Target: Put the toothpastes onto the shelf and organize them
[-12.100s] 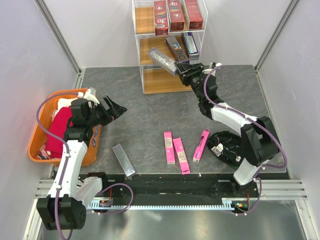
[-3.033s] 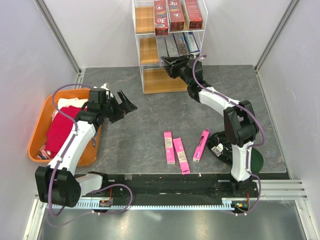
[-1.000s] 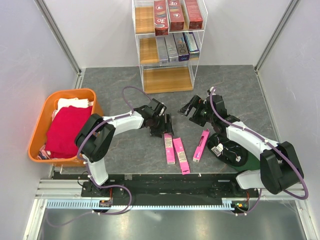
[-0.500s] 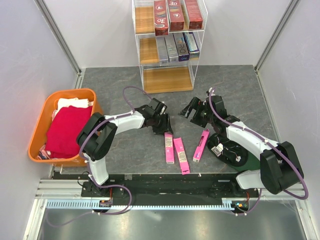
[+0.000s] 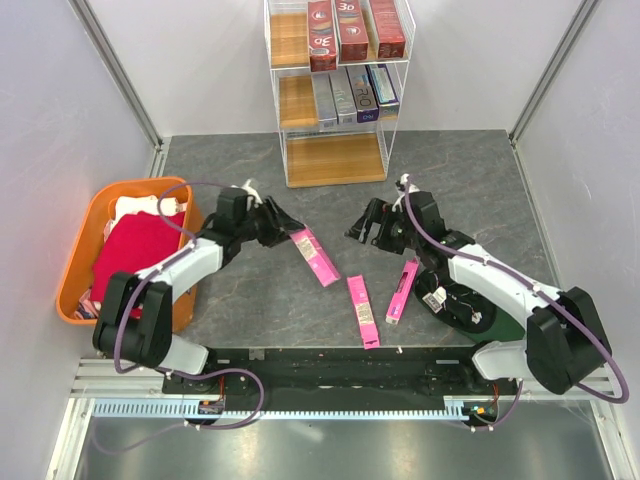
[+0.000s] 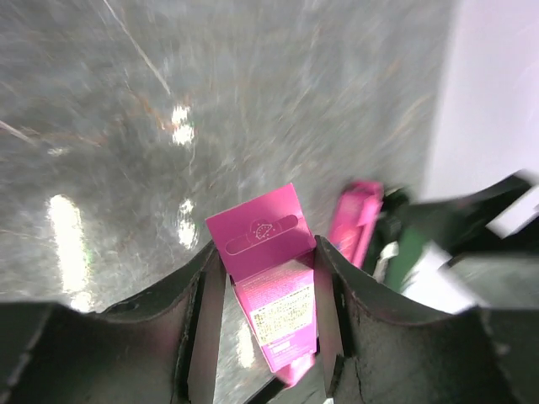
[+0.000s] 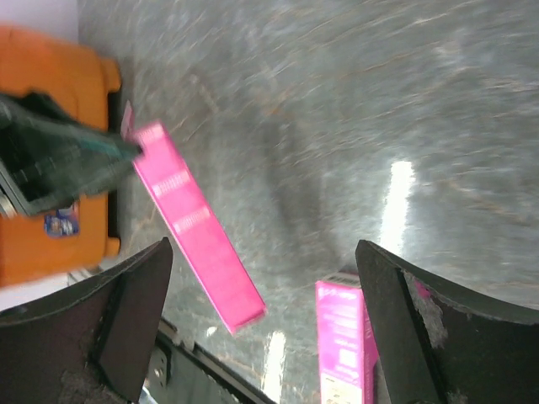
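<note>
Your left gripper (image 5: 284,229) pinches the pink box (image 5: 318,260) by one end, seemingly shallowly, so a fast swing may pivot it loose; your right gripper (image 5: 362,222) is spread and empty.

The left arm (image 5: 185,268) and right arm (image 5: 495,282) share one build: smooth white links between chunky black joints; a purple cable (image 5: 200,184) trails along each, looping free in places; the left gripper (image 5: 285,225) and right gripper (image 5: 360,222) are black; their fingers (image 6: 198,328) are dark, angular, greyer on the inner faces; white base housings meet a black rail (image 5: 320,365).
</note>
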Robot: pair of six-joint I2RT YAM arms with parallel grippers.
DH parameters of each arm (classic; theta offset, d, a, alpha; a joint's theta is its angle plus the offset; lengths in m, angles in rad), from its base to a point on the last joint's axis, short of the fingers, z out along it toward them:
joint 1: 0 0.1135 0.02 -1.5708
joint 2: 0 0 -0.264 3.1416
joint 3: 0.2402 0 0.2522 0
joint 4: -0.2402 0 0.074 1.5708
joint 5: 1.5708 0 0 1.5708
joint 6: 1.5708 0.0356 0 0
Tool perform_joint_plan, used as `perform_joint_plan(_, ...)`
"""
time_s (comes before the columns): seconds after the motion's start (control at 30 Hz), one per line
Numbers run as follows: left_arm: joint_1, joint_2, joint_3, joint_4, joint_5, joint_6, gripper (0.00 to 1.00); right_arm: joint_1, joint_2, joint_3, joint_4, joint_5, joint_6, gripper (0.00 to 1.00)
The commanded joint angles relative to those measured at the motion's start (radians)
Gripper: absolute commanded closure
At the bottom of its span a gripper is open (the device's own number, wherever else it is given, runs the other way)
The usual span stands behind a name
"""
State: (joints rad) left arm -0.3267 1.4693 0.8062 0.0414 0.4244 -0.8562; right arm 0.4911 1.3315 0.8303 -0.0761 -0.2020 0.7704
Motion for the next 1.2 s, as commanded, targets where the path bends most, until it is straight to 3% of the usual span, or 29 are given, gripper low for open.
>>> perform_joint_plan(0.0,0.087,-0.092,-0.058,0.218,0.145,-0.144,0.66,0.092,-0.029,0.049,0.038,0.021,-0.062,0.02)
perform_joint_plan(0.17,0.152,-0.121,-0.065,0.255,0.212,-0.201,0.67,0.220,0.003,0.052,0.099,-0.004,-0.092,0.02)
perform_joint_plan(0.37,0.163,-0.130,-0.079,0.302,0.241,-0.244,0.67,0.279,0.034,0.044,0.125,0.032,-0.076,0.02)
perform_joint_plan(0.43,0.166,-0.130,-0.081,0.313,0.250,-0.254,0.67,0.280,0.031,0.035,0.139,0.041,-0.071,0.09)
perform_joint_plan(0.5,0.166,-0.135,-0.081,0.314,0.258,-0.257,0.67,0.280,0.018,0.026,0.153,0.049,-0.066,0.23)
perform_joint_plan(0.73,0.170,-0.130,-0.090,0.344,0.280,-0.280,0.67,0.279,0.017,0.012,0.209,0.053,-0.065,0.46)
perform_joint_plan(0.87,0.179,-0.130,-0.093,0.351,0.286,-0.285,0.65,0.279,0.018,0.010,0.217,0.035,-0.063,0.67)
perform_joint_plan(1.07,0.202,-0.141,-0.108,0.353,0.287,-0.287,0.49,0.280,0.006,0.009,0.217,0.038,-0.057,0.76)
perform_joint_plan(1.1,0.209,-0.141,-0.107,0.351,0.292,-0.285,0.38,0.277,0.008,0.009,0.222,0.038,-0.054,0.77)
perform_joint_plan(1.17,0.213,-0.141,-0.107,0.342,0.293,-0.276,0.27,0.277,0.012,0.009,0.223,0.042,-0.046,0.78)
